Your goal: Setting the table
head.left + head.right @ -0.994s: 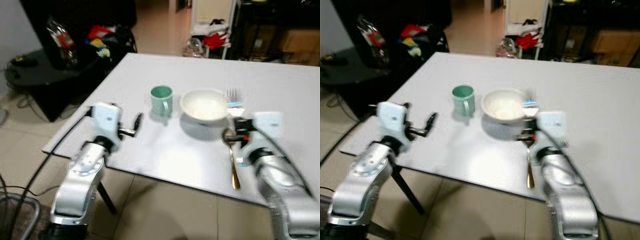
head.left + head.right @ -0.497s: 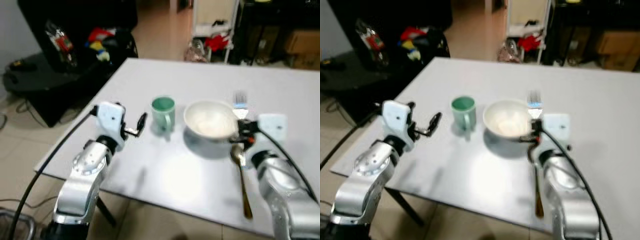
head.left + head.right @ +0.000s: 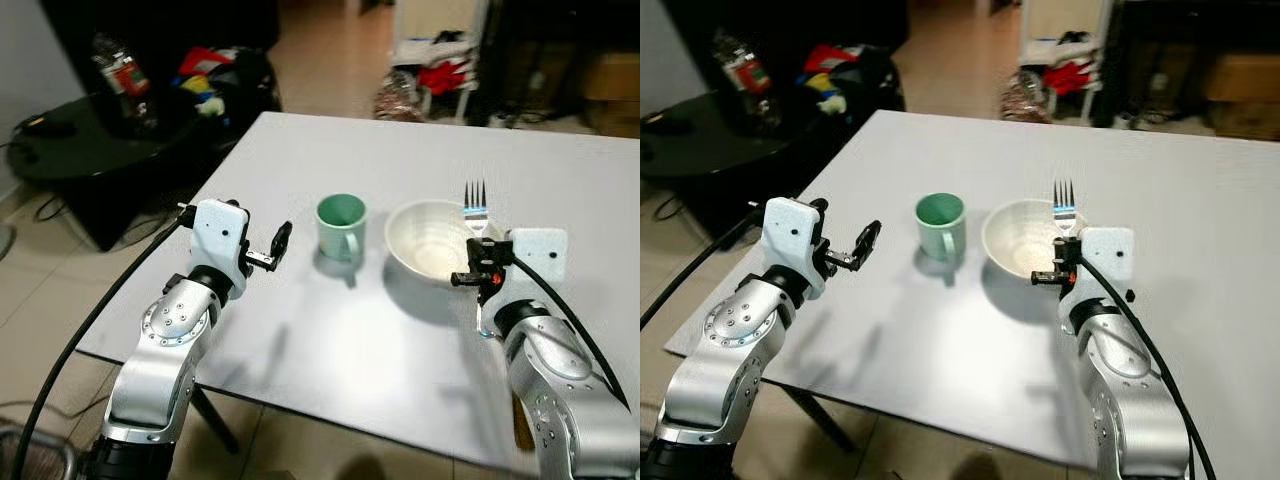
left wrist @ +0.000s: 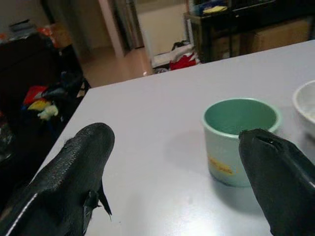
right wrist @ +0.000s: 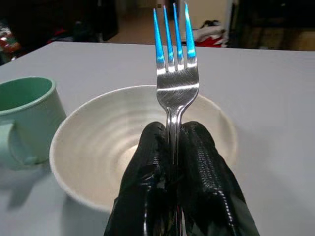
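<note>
- The right claw is pinched on the neck of a fork, both black fingers pressed against the metal handle from either side.
- The fork points straight ahead from the claw, tines away from the robot, and hangs above the near rim of the bowl; its tines show a blue tint.
- From the head views the fork's tines sit over the bowl's right side, and the right claw is just at the bowl's near right edge, above the counter.
- The bowl is white with ringed inner walls; nothing can be made out inside it.
- A green mug stands upright just left of the bowl, close but apart from it, handle turned toward the robot; it looks empty in the left wrist view.
- The left claw is held above the counter to the left of the mug, near it but not touching, its fingers spread wide with the mug seen between them.
- A gold handle tip shows at the counter's near edge beside the right arm; what it belongs to cannot be told.
- Beyond the counter lie a tiled floor and a dark low table with clutter.
</note>
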`<state>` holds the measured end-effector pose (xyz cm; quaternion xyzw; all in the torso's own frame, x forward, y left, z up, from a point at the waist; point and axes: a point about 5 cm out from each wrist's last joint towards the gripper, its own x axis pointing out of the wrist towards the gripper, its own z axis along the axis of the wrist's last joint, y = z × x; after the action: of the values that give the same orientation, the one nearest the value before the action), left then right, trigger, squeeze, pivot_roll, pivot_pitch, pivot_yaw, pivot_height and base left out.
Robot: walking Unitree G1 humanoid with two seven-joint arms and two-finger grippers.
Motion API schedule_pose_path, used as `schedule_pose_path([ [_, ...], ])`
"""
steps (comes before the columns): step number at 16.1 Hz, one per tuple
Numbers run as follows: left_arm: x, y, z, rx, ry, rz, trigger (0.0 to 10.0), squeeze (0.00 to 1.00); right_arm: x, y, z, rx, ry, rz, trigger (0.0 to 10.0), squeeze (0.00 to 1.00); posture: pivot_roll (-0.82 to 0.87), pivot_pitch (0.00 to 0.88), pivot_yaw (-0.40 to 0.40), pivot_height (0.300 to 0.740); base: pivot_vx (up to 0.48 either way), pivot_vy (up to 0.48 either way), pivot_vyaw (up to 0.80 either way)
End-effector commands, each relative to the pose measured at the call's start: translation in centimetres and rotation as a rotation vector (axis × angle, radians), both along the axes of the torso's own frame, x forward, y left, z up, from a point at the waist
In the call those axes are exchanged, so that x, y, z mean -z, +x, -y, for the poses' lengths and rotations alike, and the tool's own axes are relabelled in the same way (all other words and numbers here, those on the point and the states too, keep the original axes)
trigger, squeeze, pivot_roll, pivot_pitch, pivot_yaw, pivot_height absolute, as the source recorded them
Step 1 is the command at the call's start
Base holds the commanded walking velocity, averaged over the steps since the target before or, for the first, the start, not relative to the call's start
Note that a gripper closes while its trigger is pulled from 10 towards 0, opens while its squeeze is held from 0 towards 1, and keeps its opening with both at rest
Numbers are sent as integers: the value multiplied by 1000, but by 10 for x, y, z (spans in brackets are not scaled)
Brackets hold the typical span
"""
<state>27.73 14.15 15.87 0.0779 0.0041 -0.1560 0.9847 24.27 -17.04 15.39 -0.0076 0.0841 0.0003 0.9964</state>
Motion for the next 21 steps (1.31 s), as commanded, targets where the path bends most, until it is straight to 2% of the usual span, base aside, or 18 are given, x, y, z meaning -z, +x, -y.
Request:
schedule_pose_path([
  [1,-1,0,-5,-6,11,-2,10000,0,-3,0,-4,-15,18,13,10000,0,36,0,91,740,0,379,-756],
  [17,-1,3,-7,17,22,-4,10000,0,1,0,-9,-24,66,3,10000,0,39,0,100,740,0,410,-43],
  [19,-2,3,-6,24,43,8,10000,0,3,-1,-9,-24,81,-6,10000,0,38,0,103,740,0,-240,0],
  [20,-2,2,-1,63,56,10,10000,0,4,-1,-10,-29,93,-21,10000,0,38,0,104,740,0,-480,0],
  [21,-2,3,-1,55,44,7,10000,0,6,0,-10,-31,100,-35,10000,0,37,0,107,740,0,-480,0],
])
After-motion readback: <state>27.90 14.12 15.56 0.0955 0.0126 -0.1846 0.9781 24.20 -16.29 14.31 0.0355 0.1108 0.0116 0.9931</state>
